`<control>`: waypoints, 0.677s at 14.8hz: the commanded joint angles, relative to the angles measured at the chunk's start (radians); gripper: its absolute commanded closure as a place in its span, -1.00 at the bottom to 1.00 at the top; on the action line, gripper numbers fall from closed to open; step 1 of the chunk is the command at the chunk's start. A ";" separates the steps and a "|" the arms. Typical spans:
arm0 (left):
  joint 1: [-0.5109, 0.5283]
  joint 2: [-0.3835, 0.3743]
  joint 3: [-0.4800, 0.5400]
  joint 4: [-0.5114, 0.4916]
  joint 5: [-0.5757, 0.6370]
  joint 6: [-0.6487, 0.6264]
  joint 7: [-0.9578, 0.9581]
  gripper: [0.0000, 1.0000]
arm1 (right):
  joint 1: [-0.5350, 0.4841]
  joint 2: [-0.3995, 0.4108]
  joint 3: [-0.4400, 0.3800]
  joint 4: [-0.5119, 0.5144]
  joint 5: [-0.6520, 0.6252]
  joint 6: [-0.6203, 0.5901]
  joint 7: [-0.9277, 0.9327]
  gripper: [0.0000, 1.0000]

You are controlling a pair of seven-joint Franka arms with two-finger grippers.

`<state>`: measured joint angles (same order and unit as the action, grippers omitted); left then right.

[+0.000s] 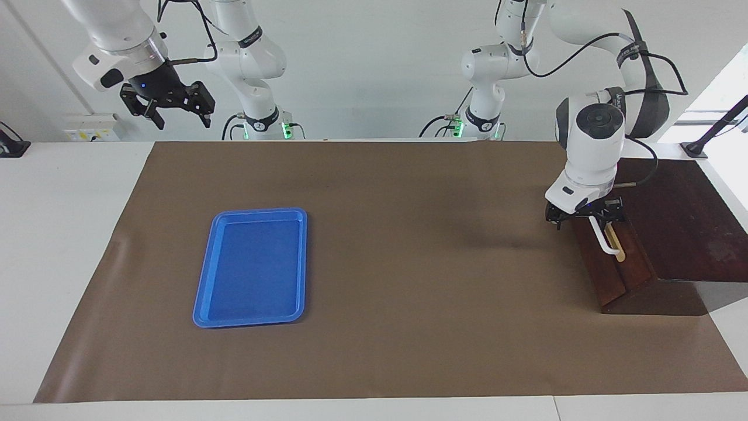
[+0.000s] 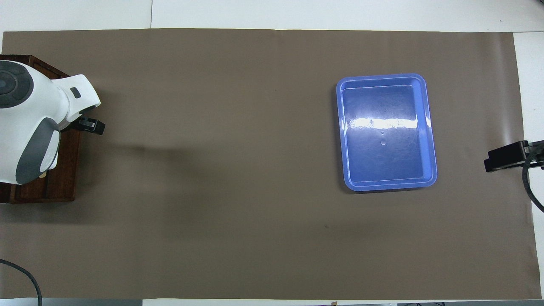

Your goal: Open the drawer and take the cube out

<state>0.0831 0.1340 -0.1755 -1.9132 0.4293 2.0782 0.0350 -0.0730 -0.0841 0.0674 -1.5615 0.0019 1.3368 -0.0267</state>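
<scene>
The dark brown wooden box (image 1: pixel 684 222) stands at the left arm's end of the table, and its drawer (image 1: pixel 610 278) looks closed. A white bar handle (image 1: pixel 605 240) runs along a tan strip on the drawer front. My left gripper (image 1: pixel 584 217) is down at the handle's end nearer the robots, open, with its fingers on either side of the bar. In the overhead view the left arm covers most of the box (image 2: pixel 63 187), and only one black finger (image 2: pixel 92 126) shows. The cube is hidden. My right gripper (image 1: pixel 183 121) waits raised and open at the right arm's end.
A blue plastic tray (image 1: pixel 251 269) lies on the brown mat (image 1: pixel 409 263), toward the right arm's end, with nothing in it (image 2: pixel 384 136). The right gripper (image 2: pixel 503 158) just shows at the mat's edge in the overhead view. White tabletop borders the mat.
</scene>
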 commanded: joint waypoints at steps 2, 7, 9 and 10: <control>0.064 -0.019 -0.001 -0.088 0.023 0.124 0.006 -1.00 | -0.019 -0.016 0.015 -0.009 -0.016 -0.010 0.004 -1.00; 0.090 -0.016 -0.002 -0.130 0.023 0.186 -0.006 -1.00 | -0.019 -0.016 0.015 -0.009 -0.016 -0.010 0.004 -1.00; 0.081 -0.013 -0.004 -0.157 0.023 0.224 -0.082 -1.00 | -0.019 -0.016 0.015 -0.009 -0.016 -0.014 0.002 -1.00; 0.063 -0.011 -0.004 -0.162 0.023 0.241 -0.127 -1.00 | -0.018 -0.019 0.015 -0.009 -0.013 -0.014 0.004 -1.00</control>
<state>0.1534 0.1359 -0.1742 -2.0309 0.4335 2.2602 -0.0115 -0.0730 -0.0842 0.0674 -1.5615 0.0019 1.3359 -0.0267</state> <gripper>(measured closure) 0.000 0.000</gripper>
